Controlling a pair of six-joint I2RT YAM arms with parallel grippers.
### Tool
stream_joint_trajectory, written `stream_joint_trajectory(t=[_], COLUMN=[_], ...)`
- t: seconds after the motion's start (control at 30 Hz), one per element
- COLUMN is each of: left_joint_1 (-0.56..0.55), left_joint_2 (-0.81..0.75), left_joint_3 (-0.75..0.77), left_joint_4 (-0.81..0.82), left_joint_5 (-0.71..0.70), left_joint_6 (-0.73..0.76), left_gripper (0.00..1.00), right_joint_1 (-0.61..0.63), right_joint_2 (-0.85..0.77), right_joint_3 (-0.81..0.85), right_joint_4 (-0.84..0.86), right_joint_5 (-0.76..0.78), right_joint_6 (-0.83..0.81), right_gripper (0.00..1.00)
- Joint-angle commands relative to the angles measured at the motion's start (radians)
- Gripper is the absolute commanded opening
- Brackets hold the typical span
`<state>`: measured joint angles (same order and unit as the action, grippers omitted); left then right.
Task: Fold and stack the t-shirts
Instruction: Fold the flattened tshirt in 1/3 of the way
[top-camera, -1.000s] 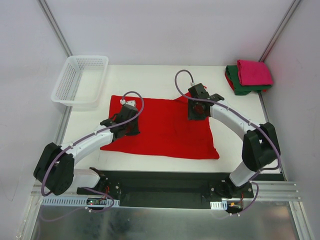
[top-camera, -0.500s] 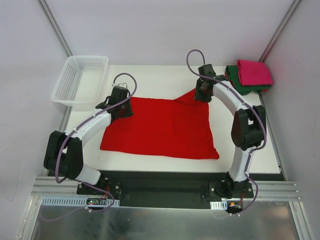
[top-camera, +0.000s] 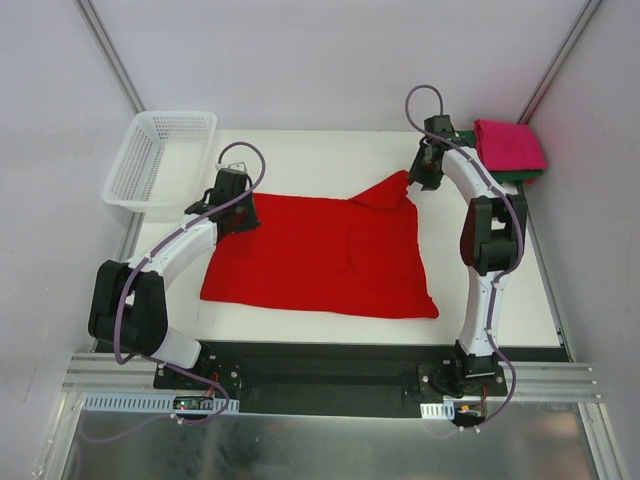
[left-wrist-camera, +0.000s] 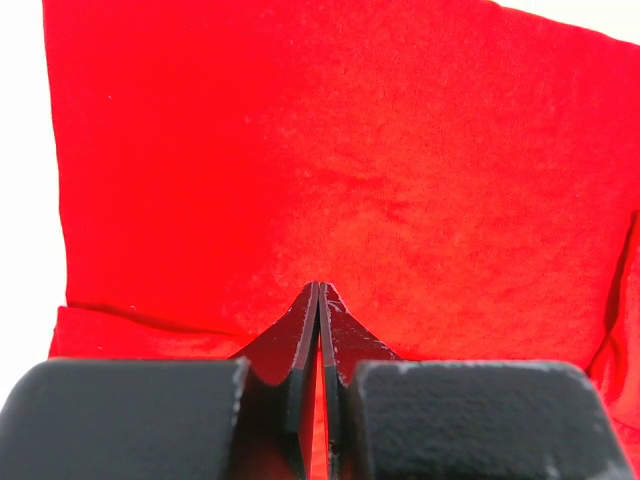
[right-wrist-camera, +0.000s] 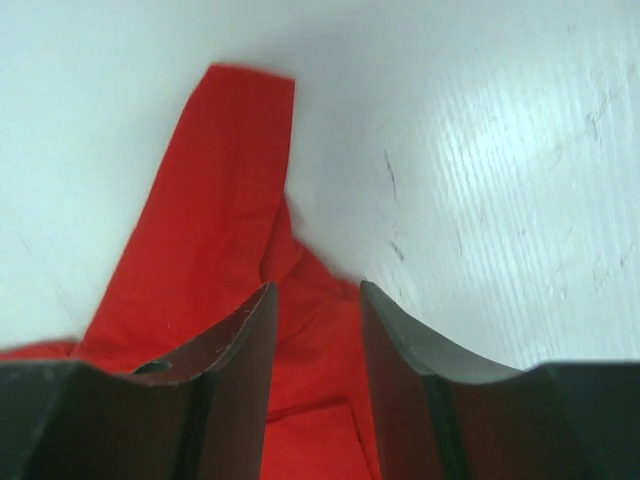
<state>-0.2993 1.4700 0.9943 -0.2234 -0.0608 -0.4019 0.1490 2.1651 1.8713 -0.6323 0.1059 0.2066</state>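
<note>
Left jaws: closed tight, the two fingers (left-wrist-camera: 290, 345) pressed flat together right to the tips. They sit low over the red shirt (top-camera: 320, 250) at its far-left corner. A thin red sliver shows along the seam between them. Cannot tell whether cloth is pinched there or only seen behind.

Right jaws: partly open, with a clear gap between the fingers (right-wrist-camera: 235, 350). Red cloth shows in the gap and beyond it, a narrow strip running out over the white desk (top-camera: 300, 150). Neither finger visibly clamps it, and contact at the tips cannot be told. From above, these jaws are at the shirt's far-right corner, just past a bunched, raised fold of cloth.

Red shirt: spread across the middle of the desk, mostly flat, far-right corner rumpled.

Pink shirt (top-camera: 510, 143): folded, at the desk's far-right corner, lying on a folded green shirt (top-camera: 520, 178) that shows along its near edge. The right arm crosses the pile's left side.

Basket (top-camera: 130, 170): white mesh, at the desk's far-left corner, near the left jaws, apart from the red shirt. All three shirts lie on the desk, outside it.
</note>
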Motion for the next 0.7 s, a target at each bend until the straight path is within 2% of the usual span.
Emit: stream_joint_trajectory(t=[0.0,0.13,0.43,0.67], left_joint_1=[0.006,0.008,0.011,0.011], left_joint_2=[-0.010,-0.014,-0.031,-0.034], left_joint_3=[0.009,-0.002,-0.006,-0.009], left_joint_4=[0.001,-0.001,-0.008,-0.016], left_joint_5=[0.012,0.004,-0.010,-0.013], left_joint_6=[0.021,0.020,0.021,0.023], left_gripper=[0.00,0.00,0.01,0.00], right_joint_1=[-0.043,-0.072,-0.118,-0.123], right_joint_2=[0.051,0.128,0.222,0.237], right_joint_3=[0.094,0.176,0.226,0.215], right_joint_4=[0.049,0.077,0.137,0.140], right_joint_5=[-0.072,-0.185,-0.347,-0.353], right_joint_6=[0.054,0.076,0.162,0.169], right_gripper=[0.42,0.44,0.50,0.52])
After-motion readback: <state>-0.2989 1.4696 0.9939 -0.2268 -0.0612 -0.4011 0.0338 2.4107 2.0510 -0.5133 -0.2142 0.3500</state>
